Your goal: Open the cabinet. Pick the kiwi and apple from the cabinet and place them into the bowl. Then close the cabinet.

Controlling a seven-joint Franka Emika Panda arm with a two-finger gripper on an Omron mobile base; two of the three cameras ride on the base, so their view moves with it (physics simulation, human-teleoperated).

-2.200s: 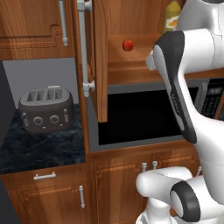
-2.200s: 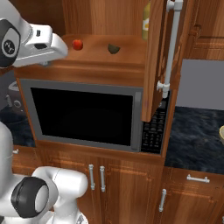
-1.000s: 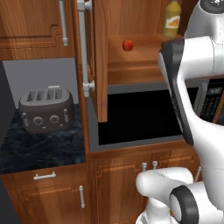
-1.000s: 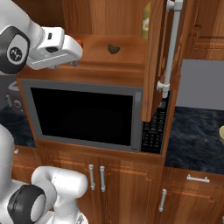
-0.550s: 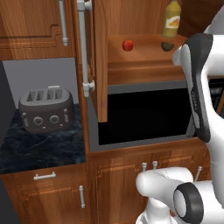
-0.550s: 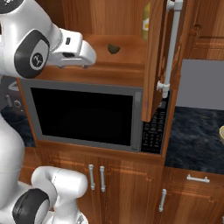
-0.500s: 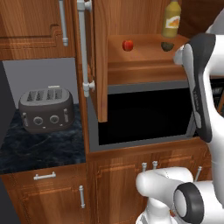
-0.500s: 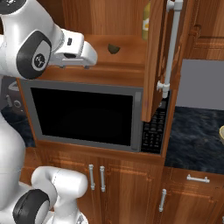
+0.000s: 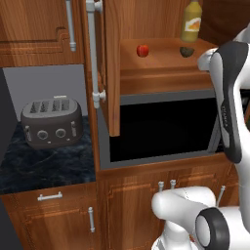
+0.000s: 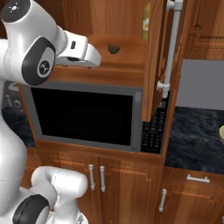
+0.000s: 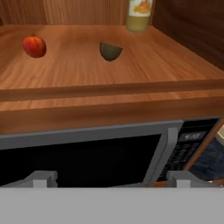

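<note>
My gripper (image 11: pixel 110 177) stands spread wide with nothing between its tips, hanging in front of the cabinet (image 9: pixel 146 73) just above the level of the shelf's front edge, out over the top of the microwave (image 11: pixel 87 153). From the hand view the two fingertips (image 11: pixel 41 178) sit far apart at the bottom, and the shelf lip runs straight across above them as a thick wooden band.

Past that lip the shelf floor is open wood. The kiwi (image 11: pixel 110 51) lies near the middle, a little toward the back, well apart from the apple (image 11: pixel 34 46), which rests off to the left of that view. A yellow bottle (image 11: pixel 139 15) stands upright behind the kiwi, near the back wall and the right-hand side wall of the cabinet. Bare shelf lies between the lip and both fruits.

Both cabinet doors are swung out: one door (image 9: pixel 105 68) edge-on in the left base view, the other door (image 10: pixel 162 57) in the right base view. A toaster (image 9: pixel 51 122) sits on the dark table (image 9: pixel 44 166) to the left. A sliver of the bowl (image 10: pixel 221 133) shows at the right edge of the right base view.
</note>
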